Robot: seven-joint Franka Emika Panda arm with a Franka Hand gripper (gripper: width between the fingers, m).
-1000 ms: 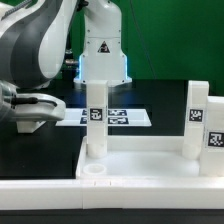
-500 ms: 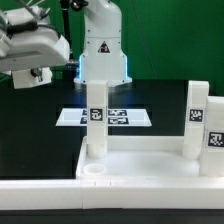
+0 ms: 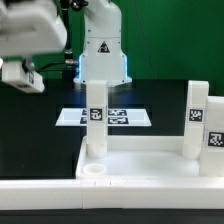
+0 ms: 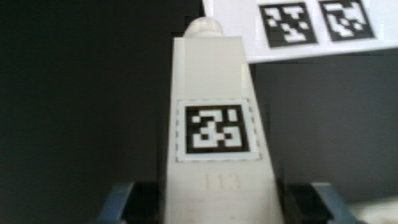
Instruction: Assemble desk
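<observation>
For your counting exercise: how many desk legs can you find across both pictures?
4. Three stand upright in the tabletop: one leg toward the exterior view's left, two toward its right. A fourth sits between the gripper fingers. Others may be hidden.

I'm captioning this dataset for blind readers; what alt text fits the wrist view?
A white square leg bearing a black-and-white tag is gripped between the gripper's two fingers, pointing away from the camera over a black table. Beyond its tip lies the marker board.

Exterior view: we face the tabletop from low, close. Wrist view: we look along a held leg; both share the marker board.
</observation>
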